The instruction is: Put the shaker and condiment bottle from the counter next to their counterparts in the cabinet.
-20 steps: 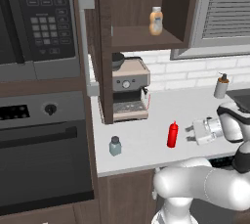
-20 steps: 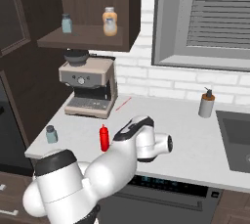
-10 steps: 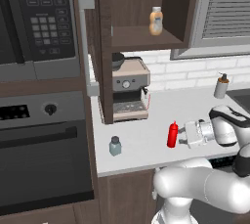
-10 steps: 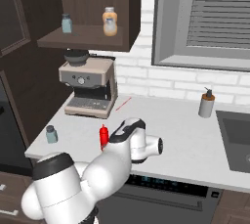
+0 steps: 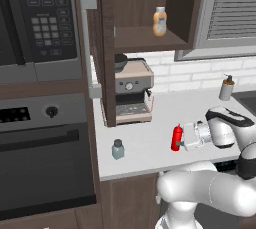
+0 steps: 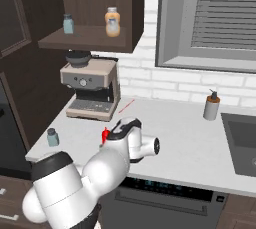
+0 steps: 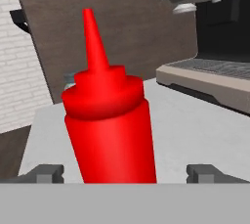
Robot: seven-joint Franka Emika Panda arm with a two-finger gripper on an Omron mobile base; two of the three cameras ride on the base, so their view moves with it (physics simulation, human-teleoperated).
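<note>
Reaching sideways along the counter (image 5: 150, 148), the gripper (image 7: 124, 171) was spread wide with the condiment bottle (image 7: 110, 120) upright between its fingertips (image 7: 46, 173), untouched, apparently lined up for a side grasp. The shaker (image 5: 118, 149) stood farther left near the counter's front edge. No label was legible on either.

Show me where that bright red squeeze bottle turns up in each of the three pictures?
Left base view: the condiment bottle stands near the counter's front edge, right of centre, just left of the gripper.
Right base view: a red sliver left of centre, mostly hidden behind the arm.
Hand view: large, upright, centre-left, between the fingertips.
Shared landmark: the espresso machine behind it, seen in all three.
</note>
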